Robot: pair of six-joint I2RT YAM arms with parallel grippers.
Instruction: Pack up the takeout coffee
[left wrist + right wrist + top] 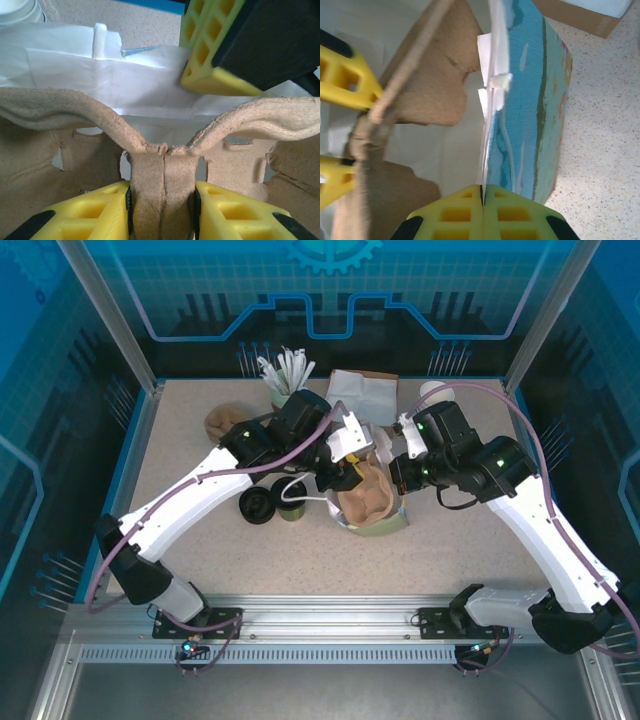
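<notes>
A brown pulp cup carrier (365, 495) sits down inside the open paper bag (398, 515), which is white inside and printed blue outside. My left gripper (345, 468) is shut on the carrier's folded middle handle (162, 190). The carrier's arms (50, 110) spread out against the bag's white wall (125, 85). My right gripper (483, 195) is shut on the bag's rim (530, 100), on the bag's right side (392, 455). Left of the bag stands a short dark cup with a round black lid (258, 505), which looks like the takeout coffee. Neither gripper touches it.
An olive cup with a black lid (293, 502) stands between the short dark cup and the bag. At the back are a cup of white sticks (285, 370), flat paper bags (365, 390), another brown carrier (225, 420) and white cups (437, 392).
</notes>
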